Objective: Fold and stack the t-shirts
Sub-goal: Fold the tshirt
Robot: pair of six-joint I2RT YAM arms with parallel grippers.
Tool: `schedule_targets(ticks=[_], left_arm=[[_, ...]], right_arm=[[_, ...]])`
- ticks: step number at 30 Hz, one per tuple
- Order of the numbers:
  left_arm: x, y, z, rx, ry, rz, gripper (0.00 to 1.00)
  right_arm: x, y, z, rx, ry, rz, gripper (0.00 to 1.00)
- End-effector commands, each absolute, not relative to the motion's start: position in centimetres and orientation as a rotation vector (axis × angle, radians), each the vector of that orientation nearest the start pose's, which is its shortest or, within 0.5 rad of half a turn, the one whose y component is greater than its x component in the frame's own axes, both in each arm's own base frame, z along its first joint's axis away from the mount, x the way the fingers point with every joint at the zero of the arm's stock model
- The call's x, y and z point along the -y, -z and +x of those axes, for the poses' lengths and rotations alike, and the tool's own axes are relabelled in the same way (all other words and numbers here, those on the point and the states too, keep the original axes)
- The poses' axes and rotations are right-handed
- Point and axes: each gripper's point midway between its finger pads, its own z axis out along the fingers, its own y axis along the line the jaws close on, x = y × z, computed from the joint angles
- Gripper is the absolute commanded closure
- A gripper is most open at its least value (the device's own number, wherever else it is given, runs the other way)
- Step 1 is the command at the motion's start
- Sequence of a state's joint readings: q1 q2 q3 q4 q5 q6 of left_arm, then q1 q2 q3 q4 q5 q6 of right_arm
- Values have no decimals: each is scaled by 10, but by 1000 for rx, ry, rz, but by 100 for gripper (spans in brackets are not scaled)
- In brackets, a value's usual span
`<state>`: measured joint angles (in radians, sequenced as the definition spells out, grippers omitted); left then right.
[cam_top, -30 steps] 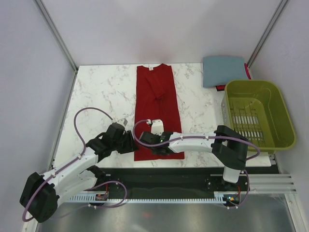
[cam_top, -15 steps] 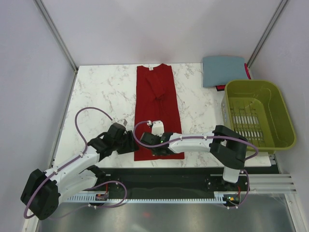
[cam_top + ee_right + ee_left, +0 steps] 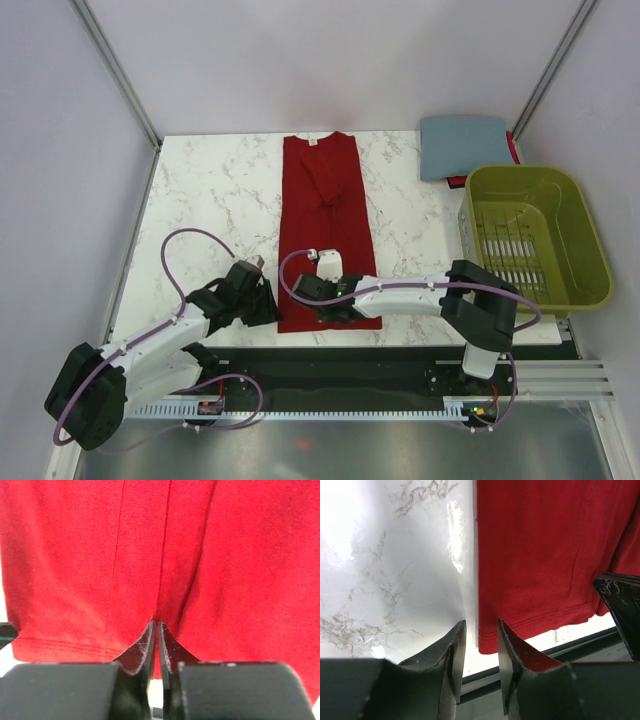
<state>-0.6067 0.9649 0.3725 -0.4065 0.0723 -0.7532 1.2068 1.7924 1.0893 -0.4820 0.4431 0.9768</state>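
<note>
The dark red t-shirt (image 3: 325, 200) lies folded into a long strip down the middle of the marble table, its hem at the near edge. My left gripper (image 3: 268, 305) is open, and its jaws straddle the hem's near left corner (image 3: 487, 642) in the left wrist view (image 3: 481, 626). My right gripper (image 3: 322, 300) sits over the hem and is shut, pinching a crease of the red cloth (image 3: 225, 555) at its tips (image 3: 157, 625). The slate blue-grey t-shirt (image 3: 462, 145) lies folded at the back right.
The olive-green slatted basket (image 3: 590, 250) stands at the right edge, just in front of the blue-grey shirt. A sliver of red (image 3: 514, 148) shows under that shirt. The table's black near edge (image 3: 580, 642) runs just below the hem. The right arm's black body (image 3: 622, 610) is close beside my left gripper.
My left gripper has moved toward the near edge, down to the hem's left corner. My right gripper has shifted slightly toward the hem. The shirt has not visibly moved.
</note>
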Motion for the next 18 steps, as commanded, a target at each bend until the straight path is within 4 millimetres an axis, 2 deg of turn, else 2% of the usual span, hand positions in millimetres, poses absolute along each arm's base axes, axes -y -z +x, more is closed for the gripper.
schedule_targets(ticks=[1, 3, 6, 8, 10, 11, 12, 16, 17, 18], left_arm=[[164, -25, 155, -2659, 630, -192, 62], [165, -25, 156, -2660, 633, -191, 63], [166, -22, 156, -2681, 623, -173, 66], [168, -20, 155, -2691, 626, -166, 70], [169, -20, 155, -2690, 631, -159, 76], [169, -19, 154, -2694, 634, -157, 78], [170, -18, 154, -2697, 642, -152, 80], [173, -16, 150, -2709, 675, -157, 98], [175, -17, 150, -2692, 694, -154, 98], [175, -17, 150, -2689, 699, -155, 98]], right_arm=[[-343, -50, 177, -2534, -280, -155, 85], [-347, -68, 177, -2522, -340, -164, 76], [-343, -83, 175, -2524, -392, -164, 72], [-336, -86, 173, -2531, -408, -157, 70], [-320, -85, 173, -2546, -418, -128, 68], [-313, -92, 173, -2538, -441, -114, 67], [-298, -82, 173, -2557, -412, -94, 66], [-270, -81, 162, -2575, -462, -40, 60], [-264, -90, 160, -2559, -506, -21, 59], [-250, -80, 159, -2576, -480, 6, 57]])
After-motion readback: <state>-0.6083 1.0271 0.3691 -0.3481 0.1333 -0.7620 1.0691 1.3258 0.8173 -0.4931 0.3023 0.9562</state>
